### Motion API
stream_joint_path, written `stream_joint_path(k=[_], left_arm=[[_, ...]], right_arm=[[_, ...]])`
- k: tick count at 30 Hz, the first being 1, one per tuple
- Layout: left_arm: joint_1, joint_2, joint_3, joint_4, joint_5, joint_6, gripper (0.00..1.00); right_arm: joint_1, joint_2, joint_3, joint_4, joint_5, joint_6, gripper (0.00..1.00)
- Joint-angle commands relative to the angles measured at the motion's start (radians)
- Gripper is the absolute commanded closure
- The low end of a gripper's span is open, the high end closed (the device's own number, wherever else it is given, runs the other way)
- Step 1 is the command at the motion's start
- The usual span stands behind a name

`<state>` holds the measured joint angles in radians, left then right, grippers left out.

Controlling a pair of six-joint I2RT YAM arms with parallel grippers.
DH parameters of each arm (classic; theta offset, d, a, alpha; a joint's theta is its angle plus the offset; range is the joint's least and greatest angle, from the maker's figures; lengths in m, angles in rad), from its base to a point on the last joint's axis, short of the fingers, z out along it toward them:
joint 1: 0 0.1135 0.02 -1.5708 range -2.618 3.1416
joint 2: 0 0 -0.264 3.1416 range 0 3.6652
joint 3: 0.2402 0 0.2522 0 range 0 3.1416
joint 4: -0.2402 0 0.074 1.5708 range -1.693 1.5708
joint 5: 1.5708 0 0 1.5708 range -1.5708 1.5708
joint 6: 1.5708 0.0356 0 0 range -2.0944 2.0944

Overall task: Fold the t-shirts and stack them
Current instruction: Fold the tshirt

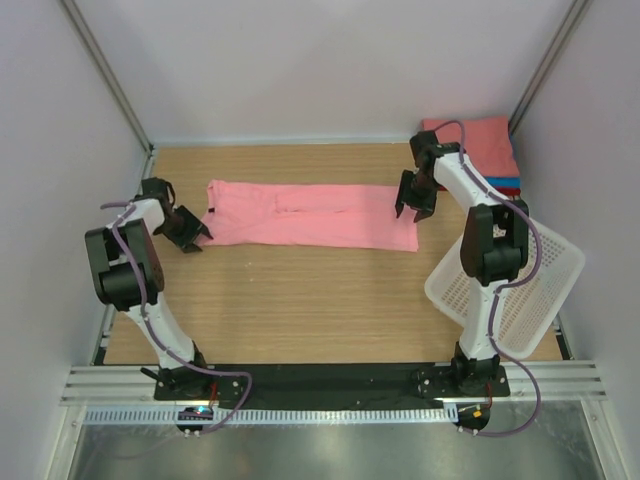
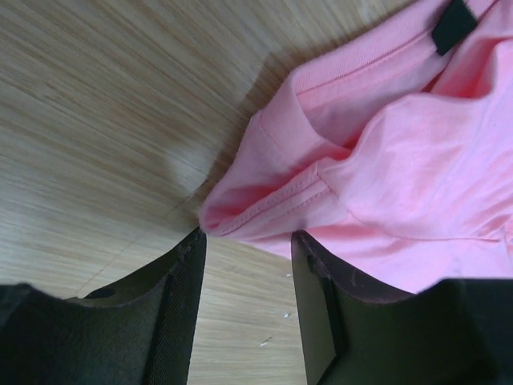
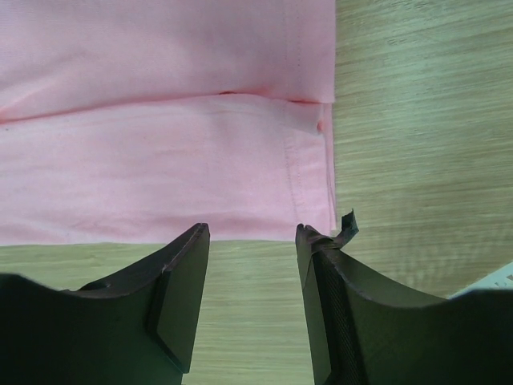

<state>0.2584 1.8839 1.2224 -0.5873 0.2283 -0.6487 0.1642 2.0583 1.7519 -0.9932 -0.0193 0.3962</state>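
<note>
**Pink tee lying folded lengthwise, both end effectors open at its ends**

A pink tee (image 1: 310, 215) is lying flat on the wooden surface (image 1: 300, 310), folded into a long strip running from 9 o'clock to 3 o'clock, a little toward 12 o'clock of the centre.

The left end effector (image 1: 188, 230) is sitting low at the strip's 9 o'clock end; it is standing open and holding nothing, with bare wood showing in the gap. In the left wrist view, a rumpled, stitched edge of the tee is bunching right at the fingertips, and a small black label (image 2: 454, 24) is showing farther along the cloth.

The right end effector (image 1: 415, 197) is hovering over the strip's 3 o'clock end; it too is standing open and gripping nothing. In its wrist view the hemmed corner of the tee is lying smooth just beyond the fingertips, with a lengthwise fold line running across the cloth.

A stack (image 1: 478, 143) of folded tees is resting in the surface's 1 o'clock corner; a salmon one is lying on top, with red and blue edges peeking out beneath.

A white mesh basket (image 1: 545, 285) is sitting tilted at 4 o'clock, partly behind the right arm.
</note>
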Motion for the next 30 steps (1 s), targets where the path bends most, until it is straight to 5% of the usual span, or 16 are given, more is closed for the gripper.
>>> stream_joint_path(k=[1, 3, 7, 9, 16, 20, 24, 30], left_arm=[[0.002, 0.03, 0.022, 0.052, -0.039, -0.037, 0.54], [0.002, 0.05, 0.044, 0.035, -0.102, -0.035, 0.59], [0.008, 0.101, 0.129, -0.002, -0.193, -0.028, 0.94], [0.01, 0.154, 0.214, 0.001, -0.193, -0.013, 1.0], [0.01, 0.38, 0.553, -0.023, -0.164, 0.035, 1.0], [0.016, 0.495, 0.721, -0.061, -0.129, 0.05, 1.0], [0.031, 0.561, 0.818, -0.062, -0.075, 0.057, 1.0], [0.041, 0.601, 0.861, -0.051, -0.032, 0.075, 0.99]], right_arm=[[0.001, -0.081, 0.012, -0.015, -0.005, 0.004, 0.45], [0.001, -0.09, 0.008, -0.019, 0.002, 0.003, 0.45], [0.003, -0.112, -0.009, -0.028, 0.002, -0.003, 0.45], [0.003, -0.119, -0.028, -0.029, -0.005, -0.007, 0.45], [0.064, -0.104, -0.058, 0.073, -0.065, -0.151, 0.42], [0.181, -0.087, -0.029, 0.178, -0.013, -0.341, 0.33], [0.248, -0.004, 0.035, 0.214, -0.057, -0.459, 0.2], [0.297, 0.157, 0.178, 0.203, -0.065, -0.5, 0.19]])
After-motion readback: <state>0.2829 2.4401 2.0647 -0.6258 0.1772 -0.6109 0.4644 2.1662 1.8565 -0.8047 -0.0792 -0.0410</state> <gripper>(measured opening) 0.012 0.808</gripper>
